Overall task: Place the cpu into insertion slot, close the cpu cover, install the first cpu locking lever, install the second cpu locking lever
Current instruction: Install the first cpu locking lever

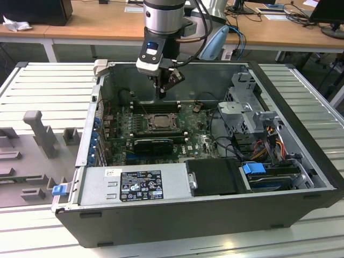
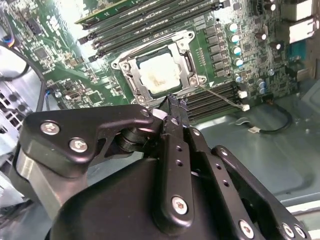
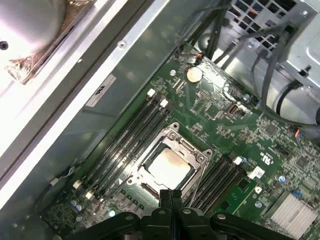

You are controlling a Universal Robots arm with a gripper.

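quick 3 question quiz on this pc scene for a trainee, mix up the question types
1. True or false: the chip lies under the closed metal cover and shows through its cut-out.
2. The fingers of the gripper are: A) wide open; B) shut, holding nothing; C) shut on a cable.
3. Fill the gap: memory slots run along ___ sides of the chip.
Key: 1 true; 2 B; 3 two.
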